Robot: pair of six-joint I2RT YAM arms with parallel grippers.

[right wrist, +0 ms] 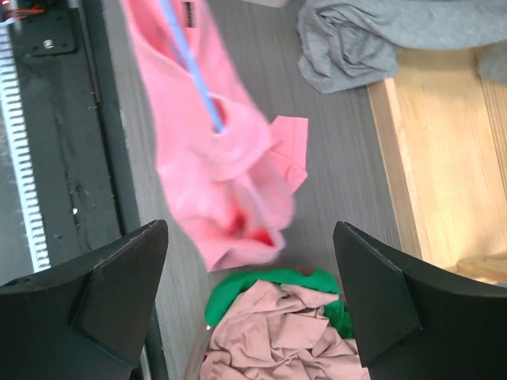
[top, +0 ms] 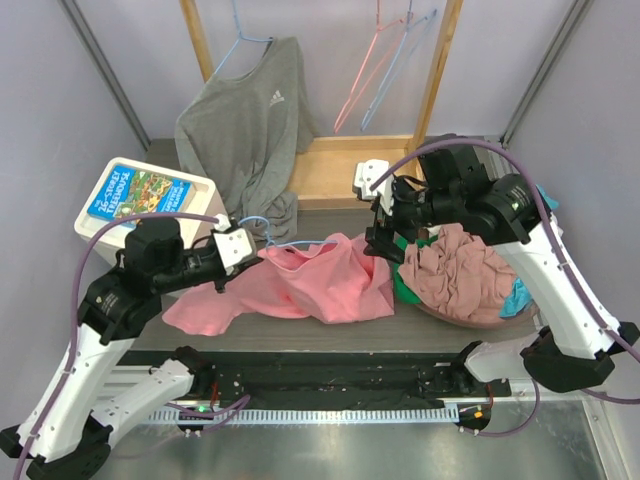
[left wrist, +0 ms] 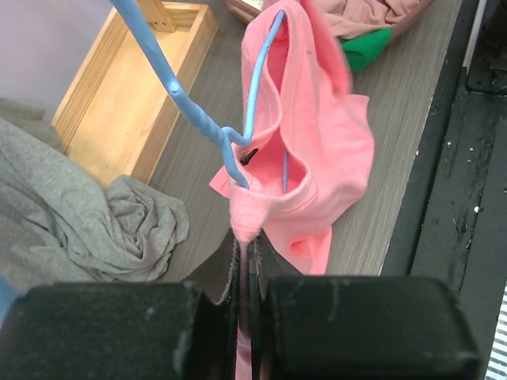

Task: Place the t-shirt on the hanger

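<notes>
From above, the t-shirt (top: 320,285) hangs crumpled from the left pincer over the centre of the desk (top: 440,335). The hanger (top: 265,232) pokes out of its neck toward 10 o'clock. The left pincer (top: 243,246) sits at that neck end. The right pincer (top: 384,243) hangs over the shirt's 3 o'clock end, beside a mauve garment (top: 460,270). A grey top (top: 245,120) hangs at 12 o'clock.

In the left wrist view, the left pincer (left wrist: 247,261) is clamped tight on a fold of the t-shirt (left wrist: 325,142) collar. The hanger (left wrist: 186,103) runs in from 11 o'clock to that fold; whether its wire is pinched too cannot be told.

In the right wrist view, the right pincer (right wrist: 249,237) gapes wide and holds nothing. The t-shirt (right wrist: 214,158), blurred at its lower end, hangs toward 12 o'clock beneath it, with the hanger (right wrist: 190,63) running into it.
</notes>
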